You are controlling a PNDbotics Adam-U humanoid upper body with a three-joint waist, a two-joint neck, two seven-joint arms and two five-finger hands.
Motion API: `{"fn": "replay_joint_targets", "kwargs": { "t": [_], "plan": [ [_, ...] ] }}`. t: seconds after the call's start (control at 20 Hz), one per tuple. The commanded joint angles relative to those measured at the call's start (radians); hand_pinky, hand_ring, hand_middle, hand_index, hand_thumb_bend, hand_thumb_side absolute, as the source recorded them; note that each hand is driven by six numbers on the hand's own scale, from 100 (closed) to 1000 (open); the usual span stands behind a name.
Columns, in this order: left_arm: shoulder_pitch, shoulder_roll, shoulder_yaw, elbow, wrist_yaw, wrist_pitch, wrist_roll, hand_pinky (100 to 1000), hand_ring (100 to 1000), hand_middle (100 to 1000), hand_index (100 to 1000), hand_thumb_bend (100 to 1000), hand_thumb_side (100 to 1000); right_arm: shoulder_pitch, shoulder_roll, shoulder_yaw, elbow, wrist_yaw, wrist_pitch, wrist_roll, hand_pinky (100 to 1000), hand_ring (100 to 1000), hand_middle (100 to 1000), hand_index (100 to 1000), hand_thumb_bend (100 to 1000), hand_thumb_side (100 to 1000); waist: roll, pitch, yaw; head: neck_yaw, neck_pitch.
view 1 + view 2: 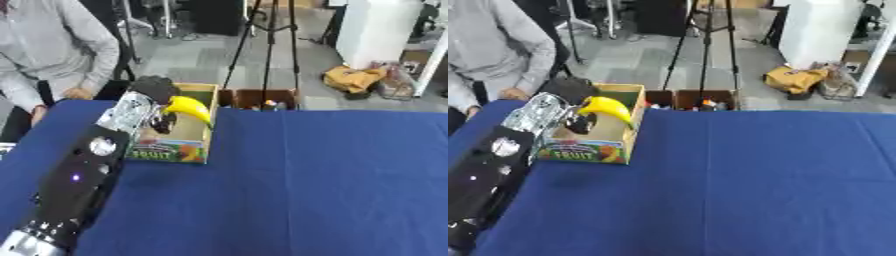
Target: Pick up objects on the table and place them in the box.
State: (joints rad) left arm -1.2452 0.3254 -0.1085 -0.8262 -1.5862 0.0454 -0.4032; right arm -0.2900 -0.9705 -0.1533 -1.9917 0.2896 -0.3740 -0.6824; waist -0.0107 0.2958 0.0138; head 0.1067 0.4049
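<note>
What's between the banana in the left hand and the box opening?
Nothing visible. The left hand holds the banana right over the open box, and the opening below it looks unobstructed, though the hand hides part of the interior.

table right of box: open | box mouth: blocked by left hand with banana

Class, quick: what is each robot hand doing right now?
Left robot hand: shut on the banana, above the box.
Right robot hand: not in view.

Tripod, yellow bag behind.
</note>
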Motion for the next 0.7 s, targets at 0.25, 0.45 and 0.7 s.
{"fn": "replay_joint_targets", "kwargs": {
  "t": [0.25, 0.45, 0.7],
  "plan": [
    [-0.056, 0.019, 0.031, -0.003, -0.039, 0.021, 0.013, 267, 582, 673, 745, 100, 274, -0.011, -0.017, -0.005, -0.008, 0.011, -0.005, 0.001, 760, 816, 786, 818, 100, 926, -0.002, -0.005, -0.001, 0.015, -0.033],
    [-0.073, 0.033, 0.051, 0.009, -0.054, 0.043, 0.014, 261, 579, 669, 743, 100, 283, -0.012, -0.017, -0.006, -0.008, 0.015, -0.007, 0.0, 760, 816, 786, 818, 100, 926, -0.004, 0.004, -0.005, 0.023, -0.047],
    [-0.091, 0.052, 0.075, 0.036, -0.087, 0.079, 0.018, 264, 581, 671, 744, 100, 290, -0.02, -0.017, -0.005, -0.008, 0.019, -0.011, -0.004, 760, 816, 786, 818, 100, 925, -0.01, 0.021, -0.014, 0.037, -0.073]
  ]
}}
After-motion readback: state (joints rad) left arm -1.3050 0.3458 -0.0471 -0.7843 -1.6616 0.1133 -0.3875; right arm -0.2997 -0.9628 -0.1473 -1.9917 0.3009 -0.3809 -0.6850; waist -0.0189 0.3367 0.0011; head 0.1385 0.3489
